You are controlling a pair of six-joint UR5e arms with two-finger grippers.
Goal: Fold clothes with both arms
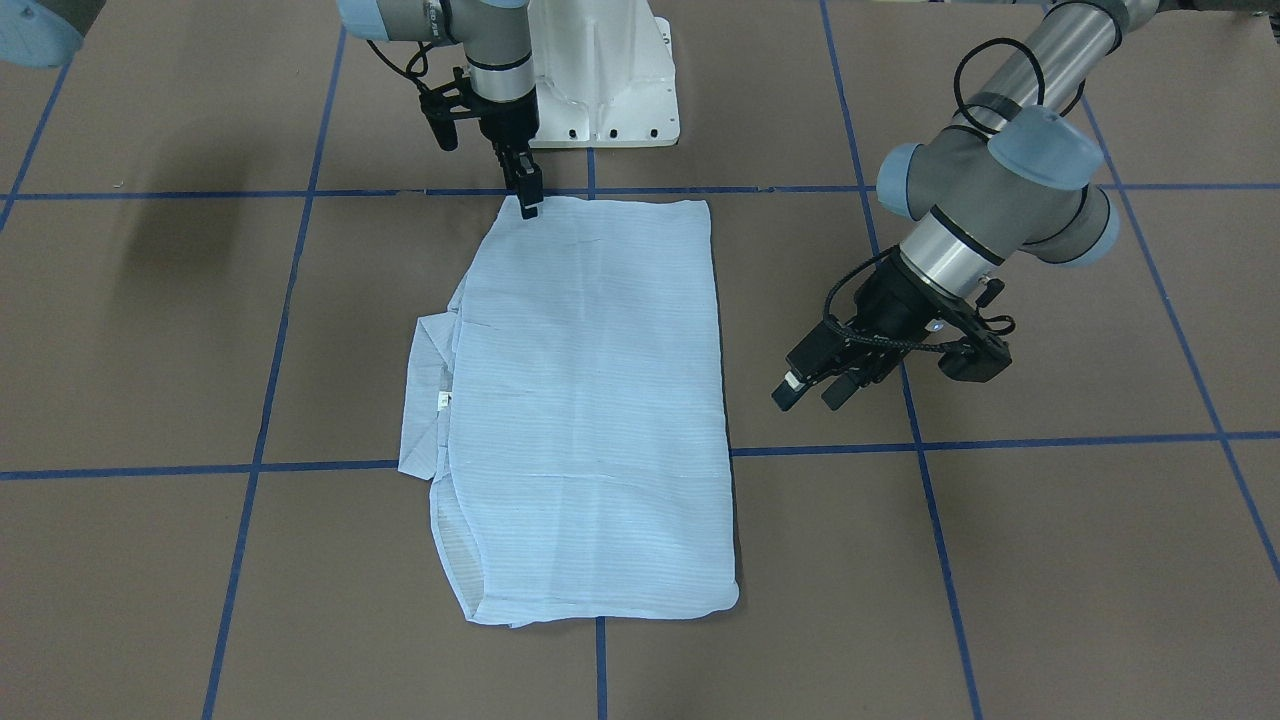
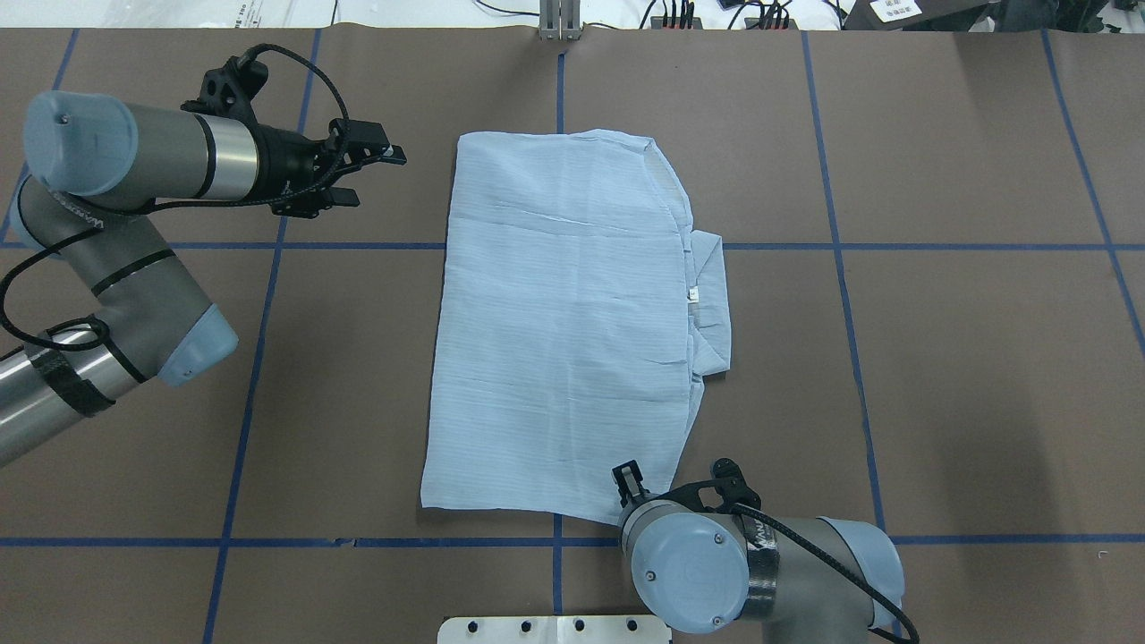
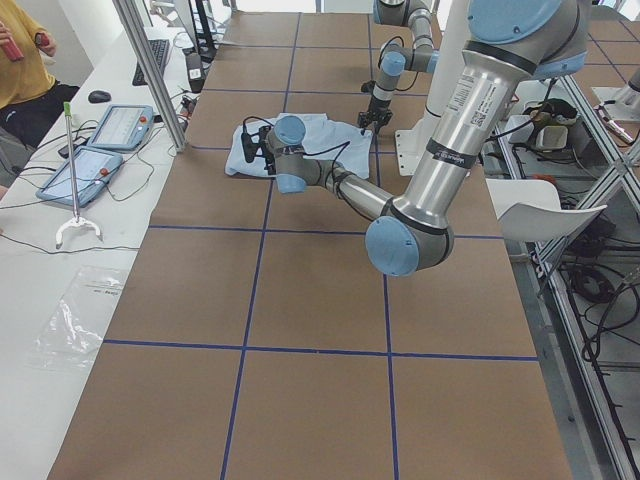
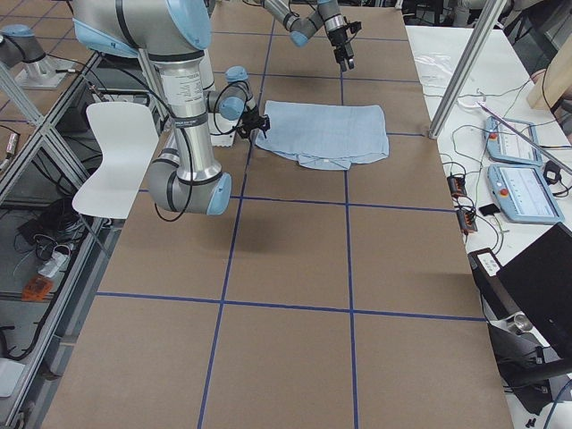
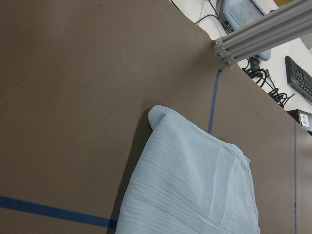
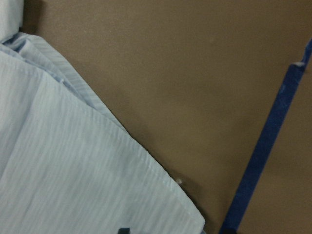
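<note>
The shirt [image 1: 590, 400] lies folded into a long rectangle mid-surface [image 1: 1050, 560], its collar [image 2: 711, 304] poking out on the robot's right. The left end effector [image 2: 379, 179] hangs near the shirt's far left corner, clear of it, fingers spread apart. The right end effector [image 1: 529, 205] points down with its tips at the near right corner. Whether it grips the cloth, I cannot tell.

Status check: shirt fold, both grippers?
Left gripper open, hovering beside shirt. Right gripper at shirt's corner, grip unclear. Shirt folded flat, collar poking out. No obstruction seen.
</note>
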